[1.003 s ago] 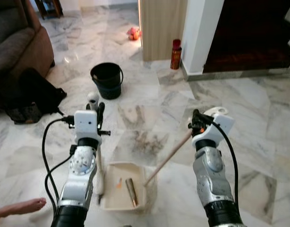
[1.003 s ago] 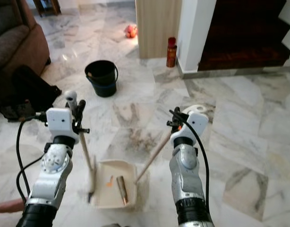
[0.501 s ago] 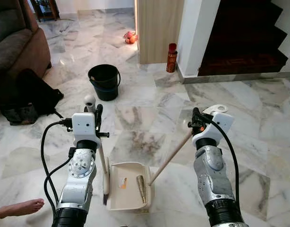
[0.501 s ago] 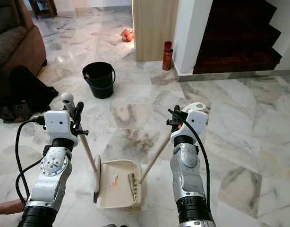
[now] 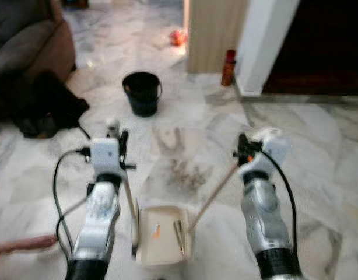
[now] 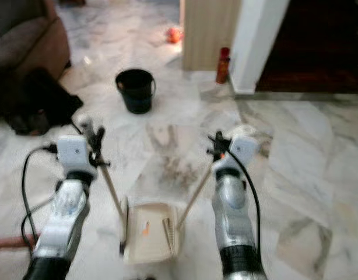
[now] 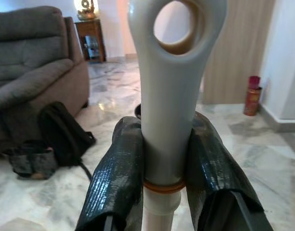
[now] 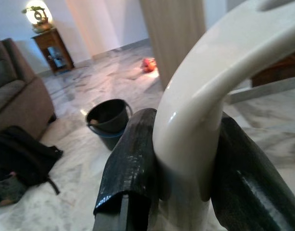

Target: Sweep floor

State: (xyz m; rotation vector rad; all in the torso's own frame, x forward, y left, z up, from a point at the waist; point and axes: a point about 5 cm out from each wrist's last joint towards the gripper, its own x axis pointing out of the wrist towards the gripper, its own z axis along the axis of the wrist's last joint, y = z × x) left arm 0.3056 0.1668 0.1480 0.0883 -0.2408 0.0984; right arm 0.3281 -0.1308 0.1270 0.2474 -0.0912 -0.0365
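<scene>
A cream plastic dustpan lies on the white-and-grey marble floor at 6 o'clock in the head view, an orange scrap and a grey-brown tube-like object resting inside it, with a smear of dirt on the floor just beyond it toward 12 o'clock. The left tool is clamped on the broom's cream handle with a round hole, and the right tool is clamped on the curved cream grip of the dustpan's pale stick. Farther out, a black bucket stands at 11 o'clock, a red canister at 1 o'clock beside a wooden panel, a black bag and brown sofa at 10 o'clock, and a person's foot at 8 o'clock.
</scene>
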